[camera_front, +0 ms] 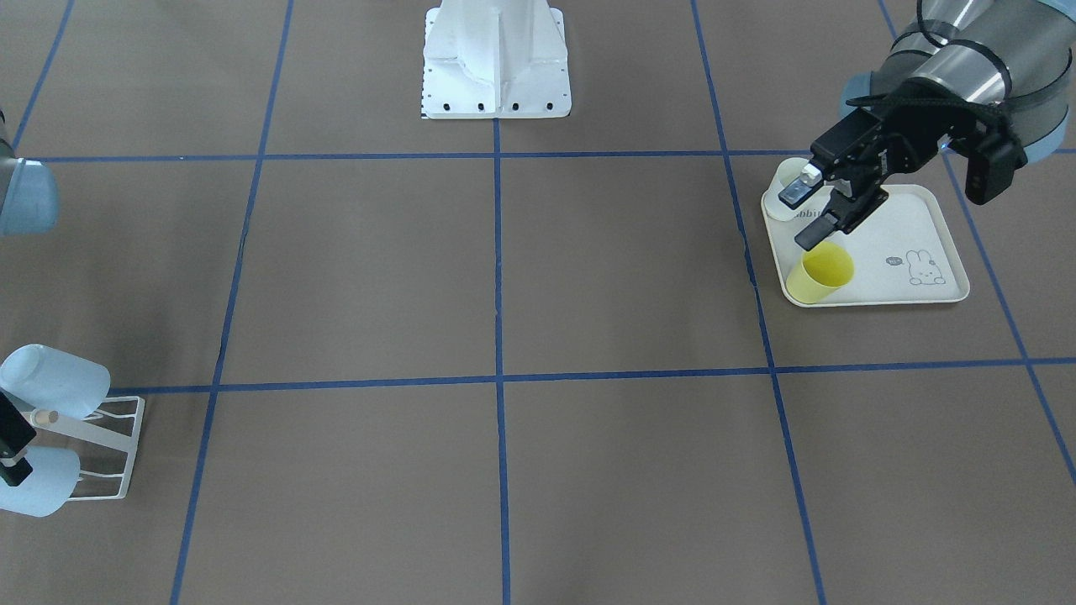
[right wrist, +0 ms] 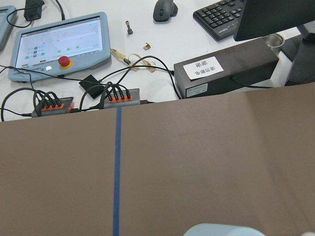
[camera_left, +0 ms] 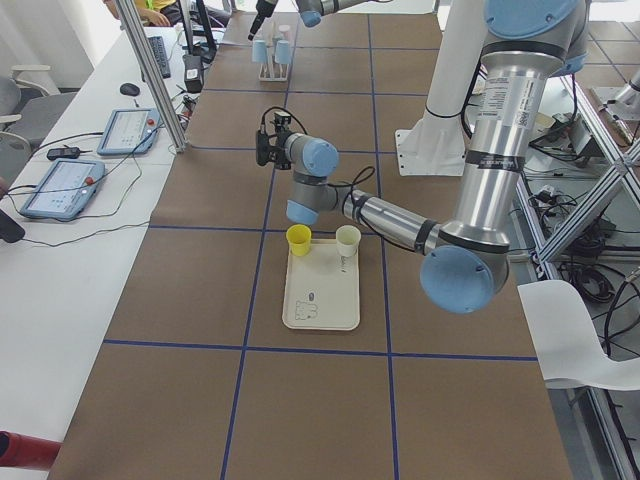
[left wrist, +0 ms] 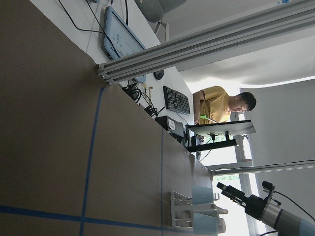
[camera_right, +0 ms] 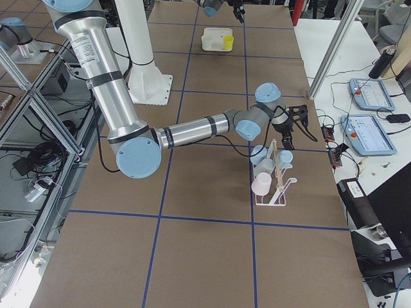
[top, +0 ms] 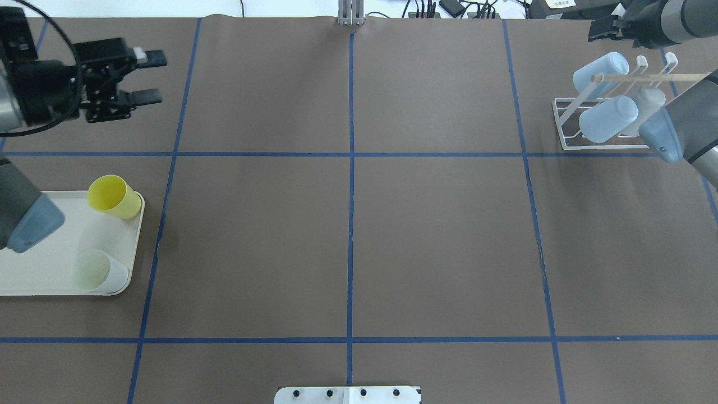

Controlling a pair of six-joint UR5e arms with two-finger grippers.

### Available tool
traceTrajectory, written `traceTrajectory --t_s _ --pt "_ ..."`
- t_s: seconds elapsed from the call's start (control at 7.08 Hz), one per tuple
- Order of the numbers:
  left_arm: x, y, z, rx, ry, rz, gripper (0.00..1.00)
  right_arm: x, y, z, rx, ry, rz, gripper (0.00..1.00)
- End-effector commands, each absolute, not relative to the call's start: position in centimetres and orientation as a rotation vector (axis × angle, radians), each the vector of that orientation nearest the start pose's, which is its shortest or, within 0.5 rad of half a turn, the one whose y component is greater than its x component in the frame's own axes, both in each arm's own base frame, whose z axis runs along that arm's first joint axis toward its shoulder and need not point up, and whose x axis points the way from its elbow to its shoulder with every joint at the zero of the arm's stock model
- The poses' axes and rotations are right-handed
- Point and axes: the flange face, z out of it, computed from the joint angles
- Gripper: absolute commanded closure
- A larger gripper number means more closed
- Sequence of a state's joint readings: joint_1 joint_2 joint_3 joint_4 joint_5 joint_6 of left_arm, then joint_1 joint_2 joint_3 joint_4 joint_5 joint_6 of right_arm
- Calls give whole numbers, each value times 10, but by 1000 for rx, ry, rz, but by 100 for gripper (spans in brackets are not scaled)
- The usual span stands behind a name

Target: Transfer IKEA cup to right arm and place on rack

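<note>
A yellow cup (top: pixel 112 196) and a pale whitish cup (top: pixel 98 271) stand upright on the cream rabbit-print tray (top: pixel 56 247) at the left of the table. My left gripper (top: pixel 148 78) is open and empty. It hangs in the air beyond the tray's far edge; in the front view it (camera_front: pixel 807 214) shows over the tray between the yellow cup (camera_front: pixel 824 270) and the pale cup (camera_front: pixel 786 181). The white wire rack (top: pixel 566 140) with its wooden peg (top: pixel 645 77) stands far right and holds two blue cups and a clear one. My right gripper (camera_right: pixel 295 131) hovers above it, jaws apart, empty.
Blue tape lines cross the brown table. The robot's white base (camera_front: pixel 496 76) stands at the near middle edge. Beyond the far edge a desk carries tablets (right wrist: pixel 59 44), cables and a keyboard, with aluminium posts (left wrist: pixel 197 44) and a seated person (left wrist: pixel 221 103).
</note>
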State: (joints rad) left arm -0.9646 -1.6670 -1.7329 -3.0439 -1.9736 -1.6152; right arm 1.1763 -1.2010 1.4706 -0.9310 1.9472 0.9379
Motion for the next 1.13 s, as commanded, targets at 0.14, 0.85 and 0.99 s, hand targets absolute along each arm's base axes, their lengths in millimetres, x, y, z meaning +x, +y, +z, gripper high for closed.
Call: traceTrajectory --t_s 0.14,0.85,0.99 --pt "158 -405 446 550 1138 -190 1 -159 -632 385 464 -882 379 0" --pt "235 -325 500 175 1082 -171 1 -153 -611 346 461 -902 400 0" --pt "229 -316 514 166 1052 -169 1 -154 -611 347 458 -901 400 0"
